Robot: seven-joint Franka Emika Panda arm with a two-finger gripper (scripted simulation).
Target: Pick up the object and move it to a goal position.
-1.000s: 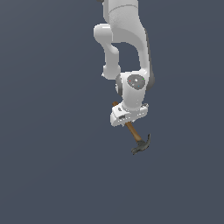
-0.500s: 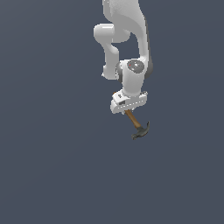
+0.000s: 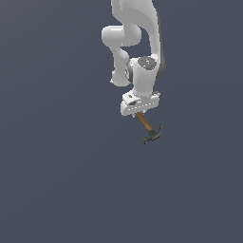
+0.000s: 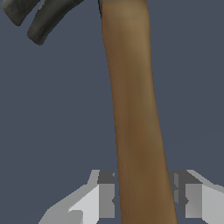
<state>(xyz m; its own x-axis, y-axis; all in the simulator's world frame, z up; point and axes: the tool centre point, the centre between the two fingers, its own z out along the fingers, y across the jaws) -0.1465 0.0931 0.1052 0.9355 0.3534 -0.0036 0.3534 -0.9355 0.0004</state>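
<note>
The hammer (image 3: 148,129) hangs below my gripper (image 3: 138,112) in the exterior view, high off the grey floor. Its brown wooden handle (image 3: 143,121) slants down toward the exterior view's right, and its dark grey head (image 3: 153,135) with the curved claw is at the low end. In the wrist view the handle (image 4: 133,113) runs between my two fingers (image 4: 105,194), which press on it from both sides. The claw (image 4: 46,17) shows at the far end. My gripper (image 4: 142,199) is shut on the handle.
The white arm (image 3: 135,42) reaches down from the upper middle of the exterior view. A plain dark grey floor (image 3: 57,180) lies all around. No other objects or goal marker show.
The arm has lifted the hammer higher. The grip on the handle is unchanged.
</note>
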